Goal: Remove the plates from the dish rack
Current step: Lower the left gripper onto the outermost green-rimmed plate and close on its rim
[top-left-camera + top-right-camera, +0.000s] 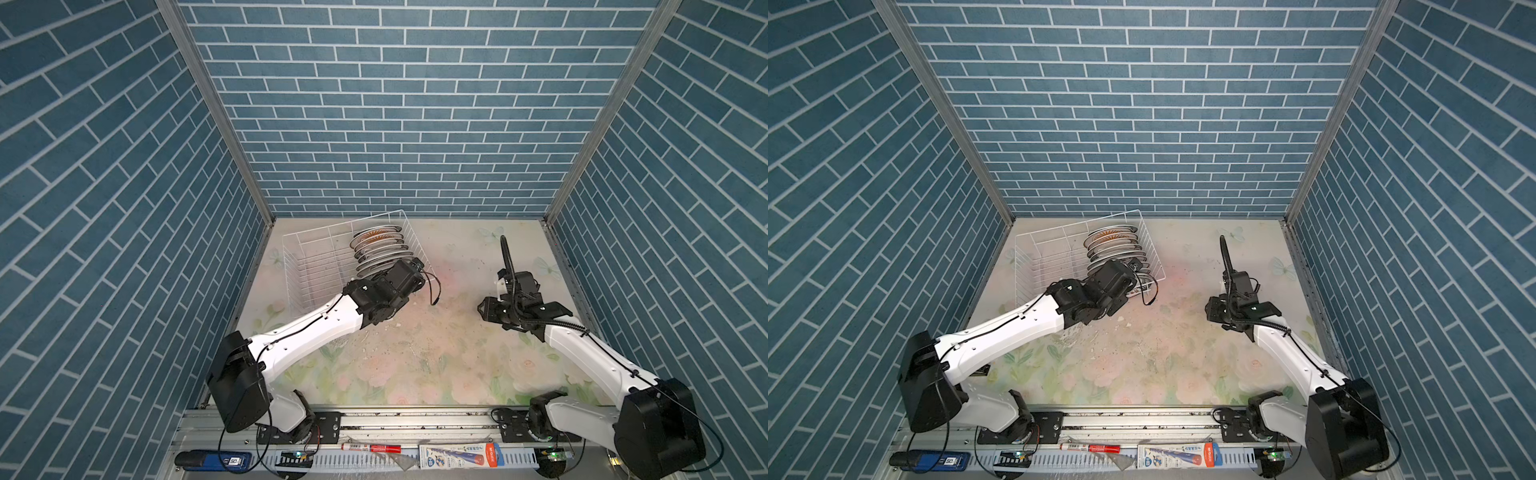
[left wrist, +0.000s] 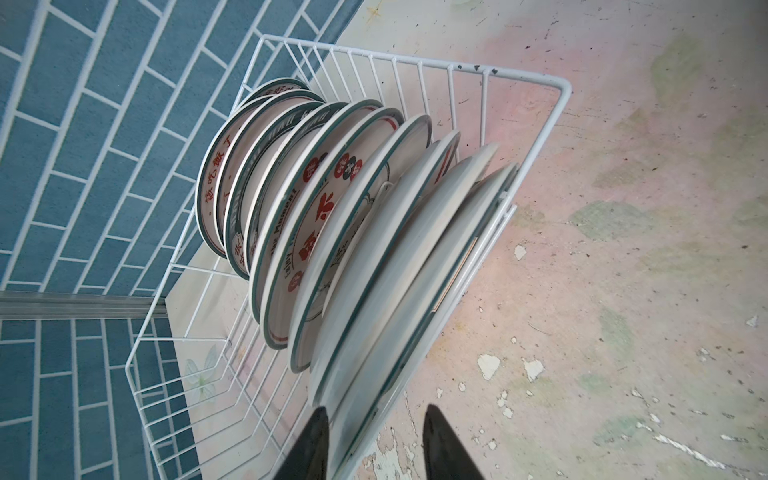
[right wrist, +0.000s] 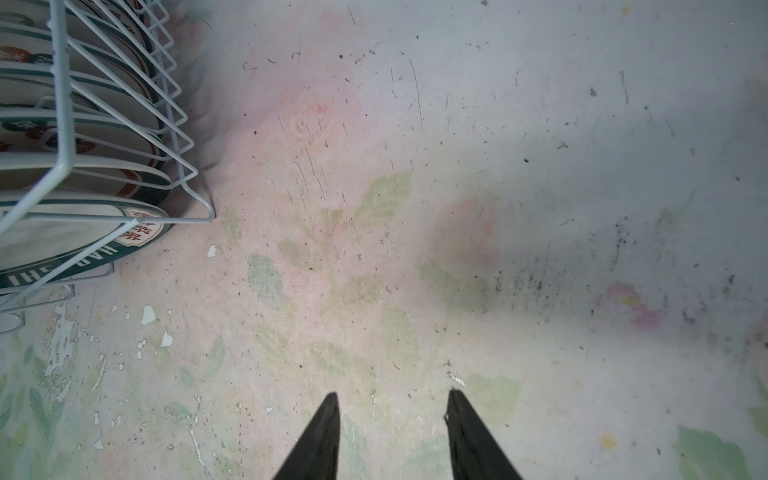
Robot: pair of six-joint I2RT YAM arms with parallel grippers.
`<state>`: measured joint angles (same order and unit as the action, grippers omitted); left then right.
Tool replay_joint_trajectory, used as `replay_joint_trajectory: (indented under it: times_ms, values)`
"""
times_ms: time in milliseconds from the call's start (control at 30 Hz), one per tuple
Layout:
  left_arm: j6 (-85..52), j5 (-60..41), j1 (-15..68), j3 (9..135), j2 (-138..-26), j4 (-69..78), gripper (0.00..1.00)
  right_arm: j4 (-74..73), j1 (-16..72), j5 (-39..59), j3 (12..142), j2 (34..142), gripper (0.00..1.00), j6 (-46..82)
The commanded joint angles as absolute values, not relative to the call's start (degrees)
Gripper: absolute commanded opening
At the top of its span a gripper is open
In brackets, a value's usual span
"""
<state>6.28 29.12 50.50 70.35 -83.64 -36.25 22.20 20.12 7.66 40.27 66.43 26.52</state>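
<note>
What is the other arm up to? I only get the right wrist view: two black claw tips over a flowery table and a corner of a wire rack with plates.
Observer: The left claw sits astride the rim of the end plate, a tip either side, not clamped yet.
Visitor: How are they all arranged?
Observer: In a top view the plates stand on edge in one row along the right side of the dish rack; its left side holds none.
Visitor: Any taken out already?
Observer: No; in both top views none lies on the table.
</note>
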Motion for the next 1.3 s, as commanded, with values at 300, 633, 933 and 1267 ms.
replay_joint_trajectory:
  times_ms: [300, 633, 933, 1267]
  values:
    - [6.8, 28.7, 49.5, 70.4, -85.7, -36.7, 0.28, 23.3, 20.1, 6.7, 39.1, 66.2, 0.44, 24.9]
    - [7.4, 29.5, 49.3, 70.4, -86.8, -35.9, 0.2, 23.2, 20.1, 6.5, 39.0, 65.8, 0.44, 24.8]
    - [8.2, 30.6, 49.3, 70.0, -87.9, -34.5, 0.12, 23.0, 20.1, 6.5, 38.8, 65.6, 0.44, 24.8]
    - [8.3, 30.5, 49.3, 70.1, -88.0, -32.6, 0.09, 22.9, 20.1, 6.6, 38.6, 65.9, 0.44, 24.8]
